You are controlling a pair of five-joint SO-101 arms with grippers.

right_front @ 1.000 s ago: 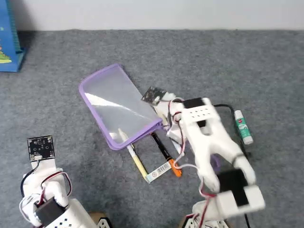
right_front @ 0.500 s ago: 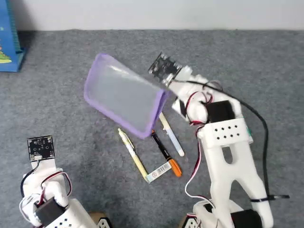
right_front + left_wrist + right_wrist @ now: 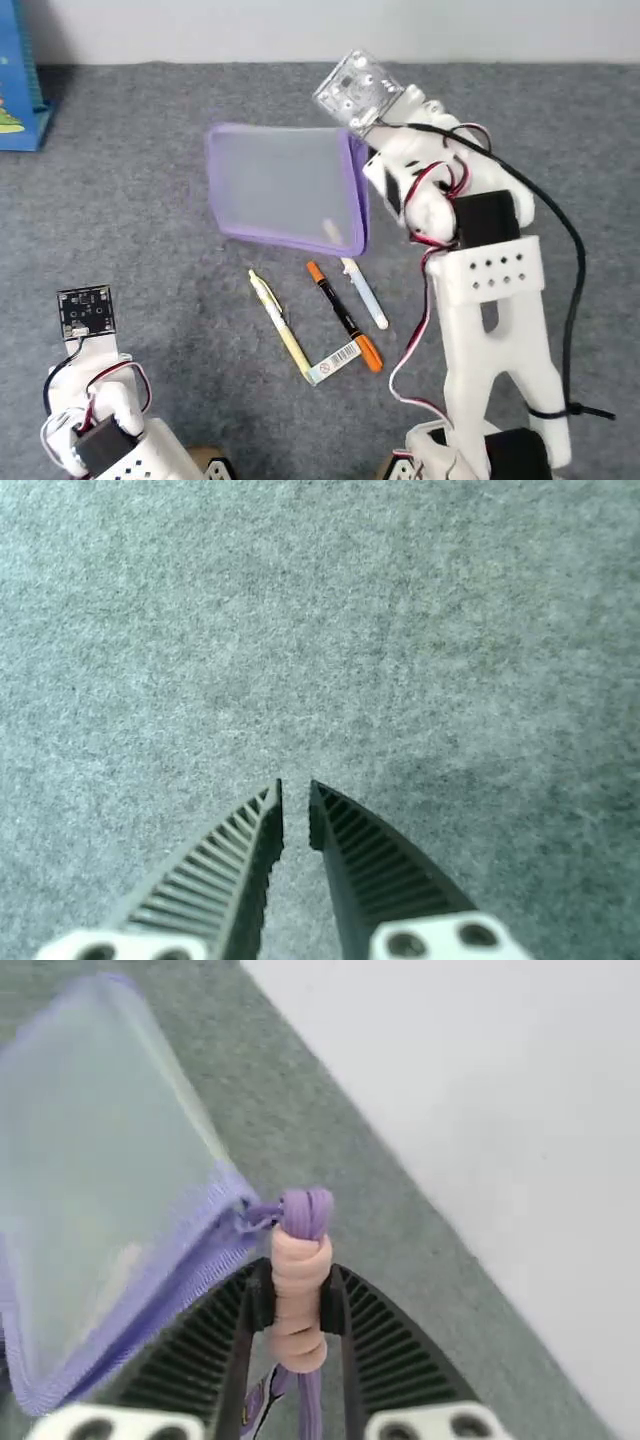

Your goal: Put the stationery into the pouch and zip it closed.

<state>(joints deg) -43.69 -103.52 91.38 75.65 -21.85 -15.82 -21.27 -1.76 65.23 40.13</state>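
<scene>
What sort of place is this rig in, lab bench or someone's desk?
Probably a lab or hobby test bench: small white arms with bare wiring, a grey felt-like mat for a tabletop, a plain white wall behind, pouch and pens as props.

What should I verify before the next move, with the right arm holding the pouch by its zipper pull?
1. Grip on the zipper pull: ok, the right jaws are closed on it.
2. Pouch mouth open: cannot tell.
3. Stationery loaded: not ok. The yellow pen, orange marker and white pen lie on the carpet near the pouch.
4. Left jaws free: ok, holding nothing, over bare carpet.
5. Pouch resting flat on the carpet: not ok, it hangs from the right jaws.
</scene>
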